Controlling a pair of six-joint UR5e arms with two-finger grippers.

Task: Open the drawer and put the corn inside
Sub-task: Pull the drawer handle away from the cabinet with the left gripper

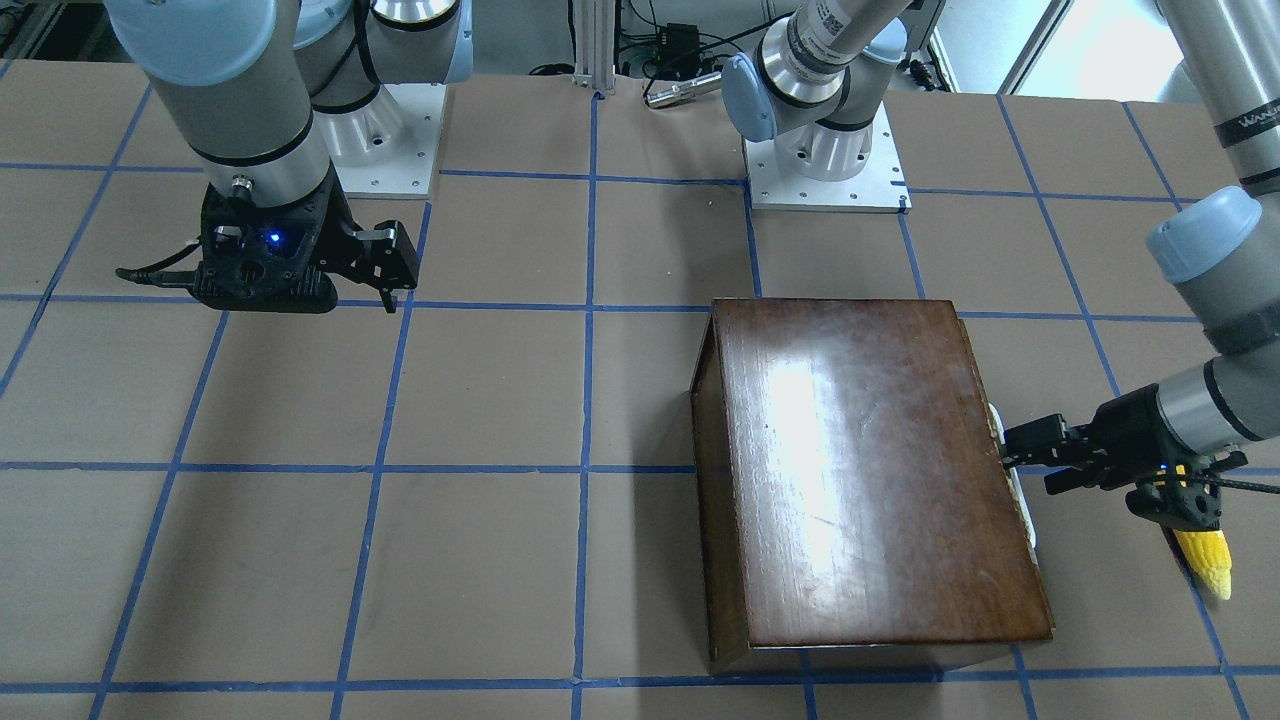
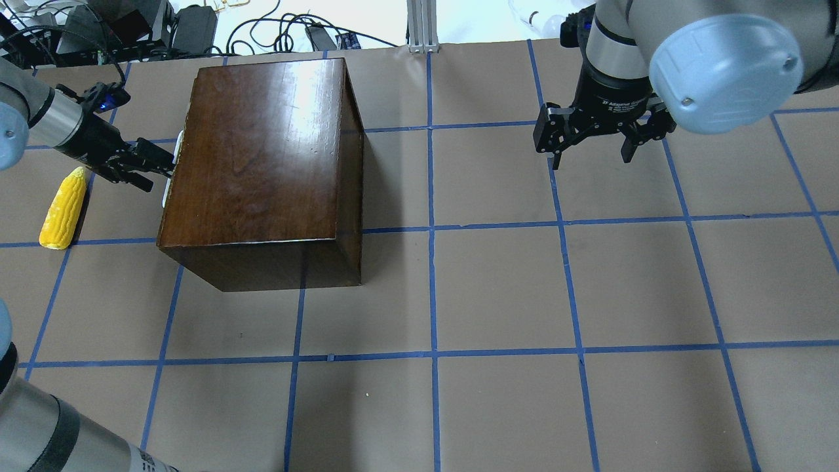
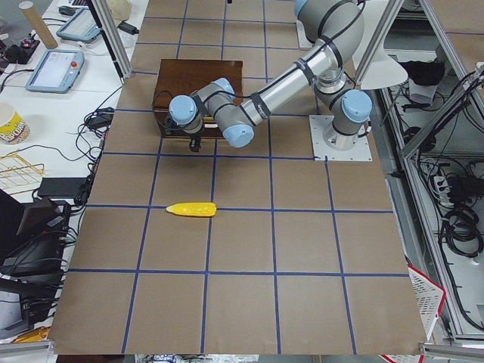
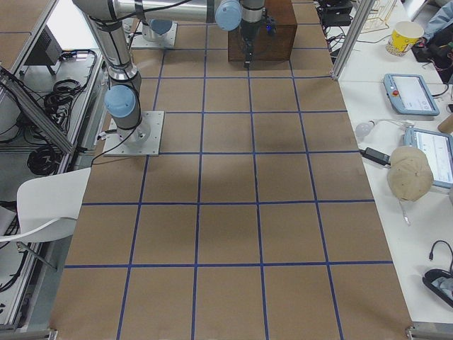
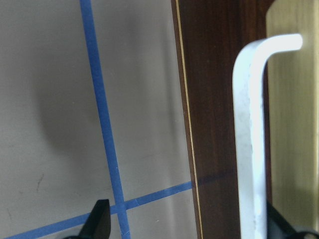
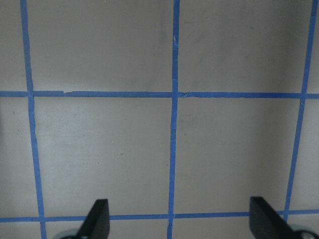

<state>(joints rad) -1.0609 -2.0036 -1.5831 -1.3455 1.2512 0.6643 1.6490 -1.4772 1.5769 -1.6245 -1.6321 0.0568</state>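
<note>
The table (image 2: pixel 498 288) under me is covered in brown paper, ruled into squares by blue tape; desks with cables and a tablet (image 3: pixel 54 69) flank it, and 1 white chair (image 4: pixel 49 202) stands near my base. The glossy dark-brown cabinet (image 2: pixel 262 151) sits on my left half; its drawer (image 5: pixel 214 109) looks shut, with a pale tan front panel and a white bar handle (image 5: pixel 247 149). My left gripper (image 2: pixel 155 168) stands wide, 1 finger either side of that handle. The corn (image 2: pixel 63 208), yellow with a paler tip, lies flat on the paper beside my left wrist, apart from the cabinet. My right gripper (image 2: pixel 590 152) hangs wide over the paper, holding nothing.
</note>
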